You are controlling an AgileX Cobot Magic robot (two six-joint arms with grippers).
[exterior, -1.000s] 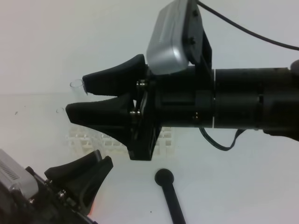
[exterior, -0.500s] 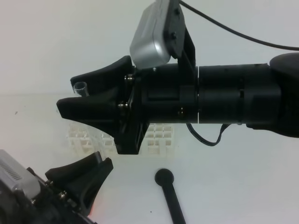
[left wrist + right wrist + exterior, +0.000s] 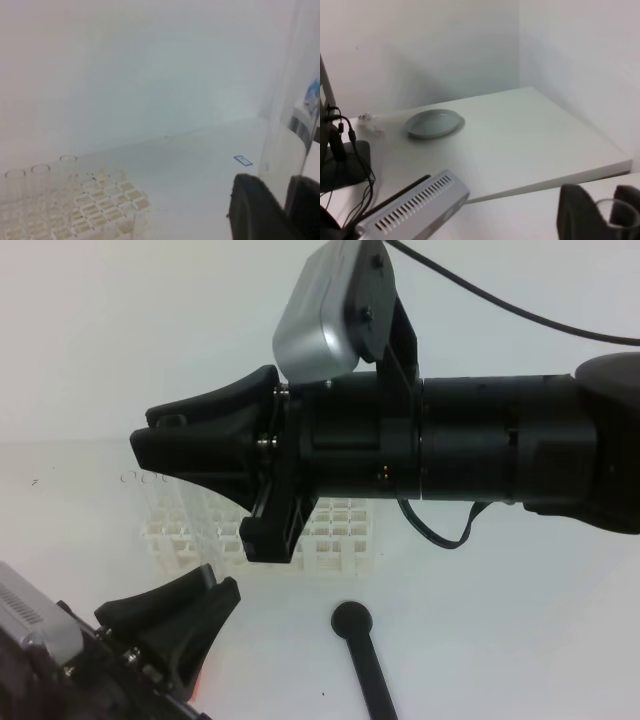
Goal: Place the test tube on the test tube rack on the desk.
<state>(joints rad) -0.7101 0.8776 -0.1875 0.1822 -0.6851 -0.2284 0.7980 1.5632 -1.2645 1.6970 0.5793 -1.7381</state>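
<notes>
Two end effectors visible. Right end effector [image 3: 150, 435] fingers closed around test tube [image 3: 618, 210], above test tube rack [image 3: 330, 540] on counter [image 3: 500, 620]; rim shows only in right wrist view. Left end effector [image 3: 280, 210] grips clear tube [image 3: 287, 115].

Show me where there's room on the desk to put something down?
The desk is bare right of the black rod, and left of the rack. The rack is crowded: clear tubes stand in it, and the right tool hangs above.

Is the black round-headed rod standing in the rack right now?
No, the black rod lies flat on the desk, in front of the white rack and apart from it.
</notes>
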